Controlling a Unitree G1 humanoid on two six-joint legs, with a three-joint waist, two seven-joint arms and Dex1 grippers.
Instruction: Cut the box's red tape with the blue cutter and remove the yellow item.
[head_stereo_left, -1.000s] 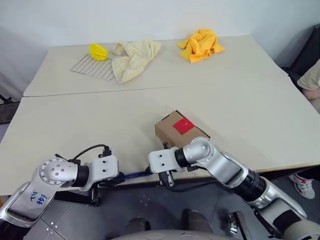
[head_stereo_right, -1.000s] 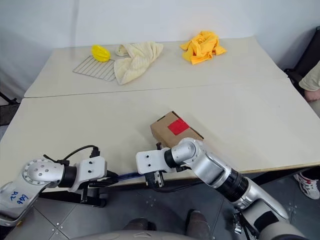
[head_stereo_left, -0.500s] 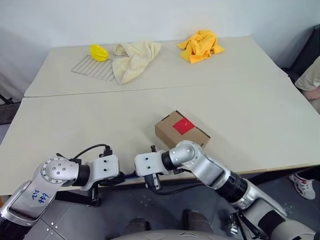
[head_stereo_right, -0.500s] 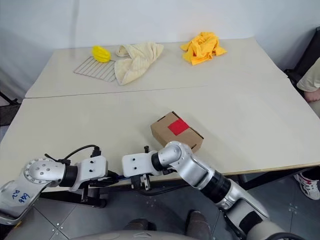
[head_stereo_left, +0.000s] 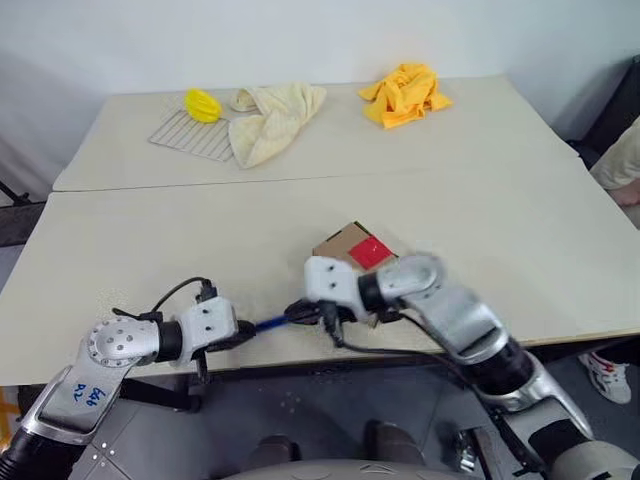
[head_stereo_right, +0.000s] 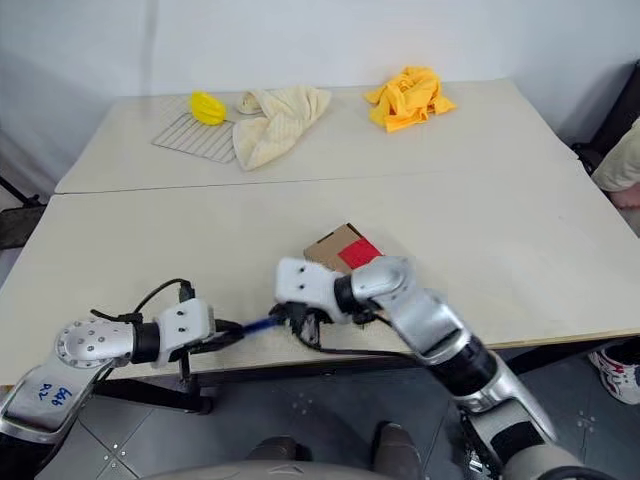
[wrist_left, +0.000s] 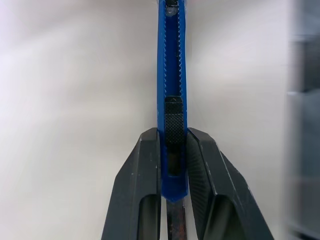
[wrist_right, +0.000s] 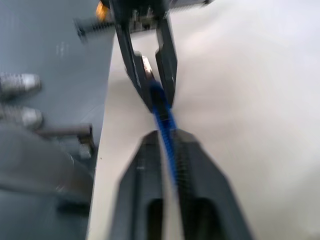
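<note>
Left gripper (wrist_left: 172, 165) pinches the blue cutter (wrist_left: 171, 75) just left of the box (head_stereo_left: 345, 250). Right gripper (wrist_right: 170, 150) straddles the far end; grip unclear. Misaligned handoff could drop it.

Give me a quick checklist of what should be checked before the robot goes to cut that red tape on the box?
1. Left gripper clamped on the blue cutter: ok.
2. Right gripper fingers around the cutter's far end: ok; firm grip: cannot tell.
3. Blade out: ok.
4. Red tape facing up, intact: ok.
5. The box flat on the table: ok.
6. Yellow item seen: ok.
</note>
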